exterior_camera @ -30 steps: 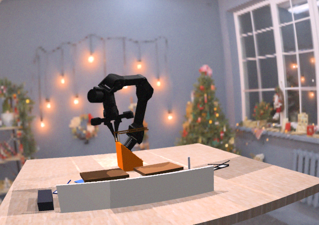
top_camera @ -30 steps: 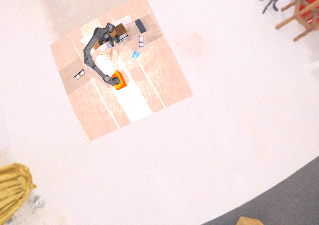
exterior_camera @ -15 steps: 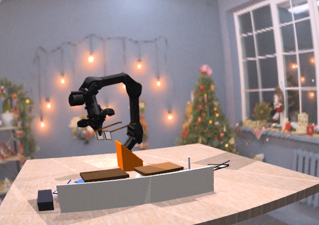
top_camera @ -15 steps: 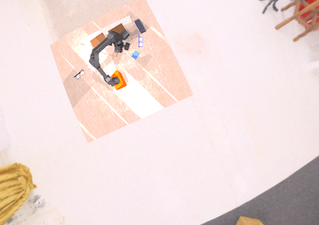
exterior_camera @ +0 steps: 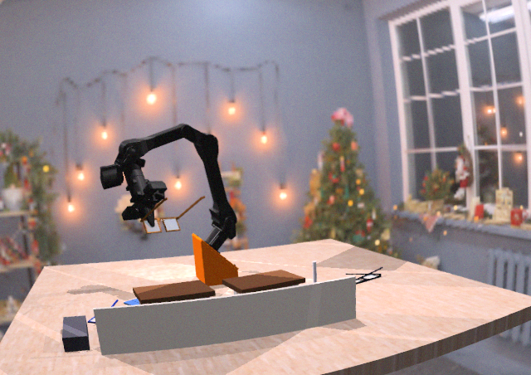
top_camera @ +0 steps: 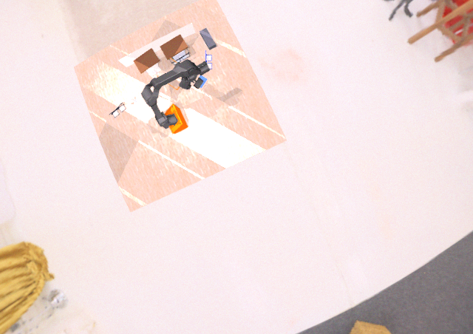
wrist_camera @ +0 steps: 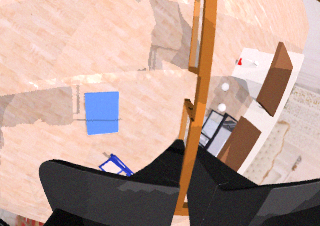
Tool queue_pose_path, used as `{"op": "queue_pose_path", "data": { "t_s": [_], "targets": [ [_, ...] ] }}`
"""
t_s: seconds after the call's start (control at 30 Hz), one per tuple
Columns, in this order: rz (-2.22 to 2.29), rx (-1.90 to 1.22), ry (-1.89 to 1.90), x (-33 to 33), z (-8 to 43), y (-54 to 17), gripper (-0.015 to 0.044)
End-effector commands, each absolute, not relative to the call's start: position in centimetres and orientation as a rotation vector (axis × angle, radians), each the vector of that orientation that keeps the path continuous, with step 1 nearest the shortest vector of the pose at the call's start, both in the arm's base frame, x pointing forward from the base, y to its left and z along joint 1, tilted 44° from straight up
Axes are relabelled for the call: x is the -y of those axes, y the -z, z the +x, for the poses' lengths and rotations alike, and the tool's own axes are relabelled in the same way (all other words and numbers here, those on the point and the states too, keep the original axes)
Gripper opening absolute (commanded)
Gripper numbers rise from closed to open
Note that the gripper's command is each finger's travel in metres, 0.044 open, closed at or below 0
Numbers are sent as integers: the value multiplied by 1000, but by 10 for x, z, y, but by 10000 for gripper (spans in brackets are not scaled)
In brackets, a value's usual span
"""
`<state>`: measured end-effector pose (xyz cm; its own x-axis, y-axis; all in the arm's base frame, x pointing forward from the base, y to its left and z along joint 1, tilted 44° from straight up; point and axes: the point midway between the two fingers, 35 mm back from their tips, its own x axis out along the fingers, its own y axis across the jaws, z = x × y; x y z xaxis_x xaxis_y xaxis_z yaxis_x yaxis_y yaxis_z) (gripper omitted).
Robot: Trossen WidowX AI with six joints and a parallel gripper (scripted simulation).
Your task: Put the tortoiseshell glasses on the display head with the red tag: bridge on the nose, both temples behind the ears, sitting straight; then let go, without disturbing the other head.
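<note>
My gripper (exterior_camera: 150, 221) (wrist_camera: 183, 146) is shut on the tortoiseshell glasses (top_camera: 174, 88) (exterior_camera: 192, 208) (wrist_camera: 203, 91). They hang high above the table with the temples unfolded, and their orange-brown frame runs between the fingers in the wrist view. The red tag (wrist_camera: 240, 62) marks the head under one brown panel (top_camera: 146, 60) (exterior_camera: 263, 280) (wrist_camera: 276, 81); the head's face is hardly visible. The other head, under the second brown panel (top_camera: 174, 46) (exterior_camera: 173, 291) (wrist_camera: 242, 145), has dark-framed glasses (top_camera: 180, 58) (wrist_camera: 218, 128) at its front. The held glasses are apart from both heads.
A pale back board (exterior_camera: 231, 315) stands behind the heads. Blue glasses (top_camera: 208, 58) (wrist_camera: 116, 165), a blue pad (top_camera: 203, 80) (wrist_camera: 102, 113) and a dark box (top_camera: 208, 38) (exterior_camera: 75, 333) lie on one side. Black glasses (top_camera: 118, 110) (exterior_camera: 367, 275) and a slim post (exterior_camera: 314, 271) are on the other.
</note>
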<state>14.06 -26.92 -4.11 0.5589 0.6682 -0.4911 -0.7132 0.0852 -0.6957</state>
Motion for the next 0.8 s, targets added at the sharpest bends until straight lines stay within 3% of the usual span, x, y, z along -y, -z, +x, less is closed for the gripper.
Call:
{"op": "queue_pose_path", "data": {
  "t_s": [0.0,0.77],
  "targets": [
    [-990,-71,-981,265,122,49,0],
    [-1000,-75,-973,268,122,48,0]
  ]
}}
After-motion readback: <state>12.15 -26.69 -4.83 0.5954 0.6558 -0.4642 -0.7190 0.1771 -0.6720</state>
